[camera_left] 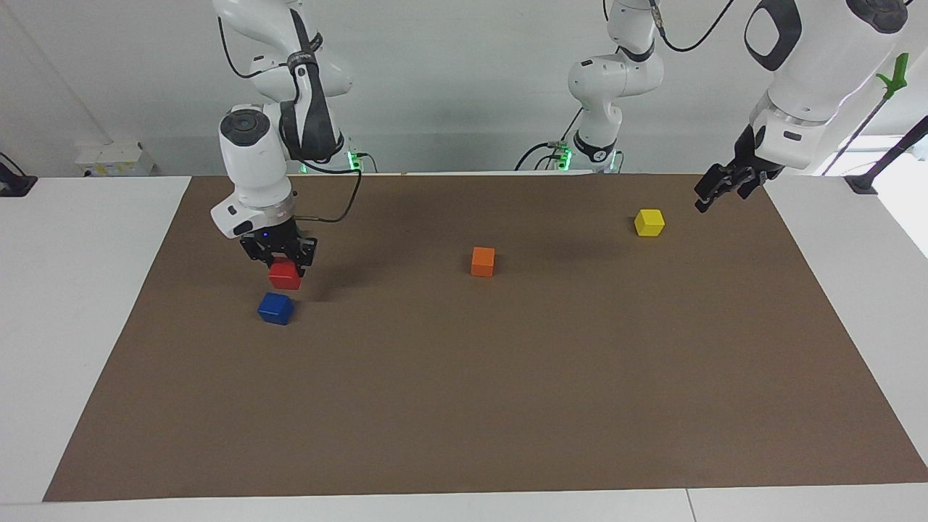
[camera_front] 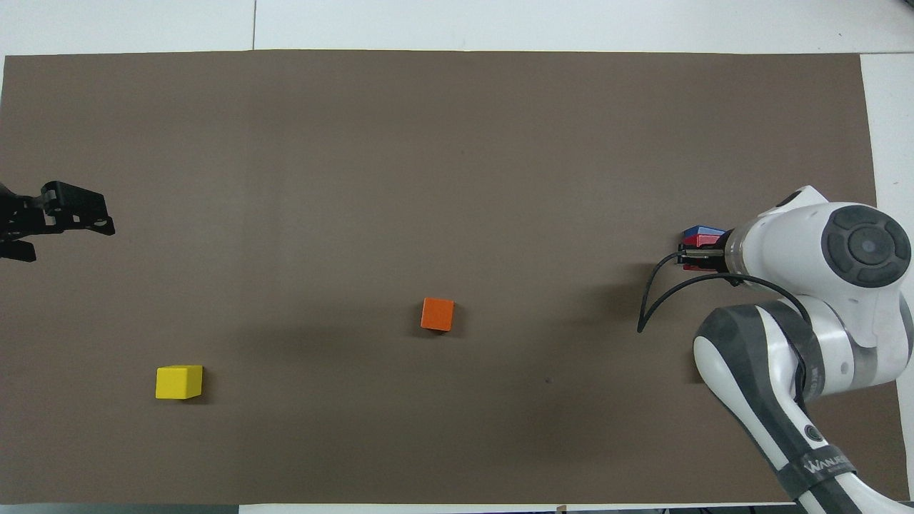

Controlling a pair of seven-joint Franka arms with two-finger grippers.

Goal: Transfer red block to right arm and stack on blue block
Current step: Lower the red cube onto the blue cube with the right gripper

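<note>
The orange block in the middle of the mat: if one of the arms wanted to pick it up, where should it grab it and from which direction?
Probably straight down from above, with the fingers closing on two opposite flat side faces. The orange block is a small cube sitting flat on the brown mat, its faces turned slightly from the mat's edges, so the gripper should twist to match. It stands alone; the yellow block is well away.

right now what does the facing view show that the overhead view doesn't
Only the facing view shows the gap between the red block, held in the right gripper, and the blue block on the mat just below it. It also shows both arm bases and the wall.

Only the overhead view shows the red block nearly lined up over the blue one, with the right arm covering most of both.

Both show the orange block mid-mat, the yellow block toward the left arm's end, and the left gripper waiting in the air at that end.
</note>
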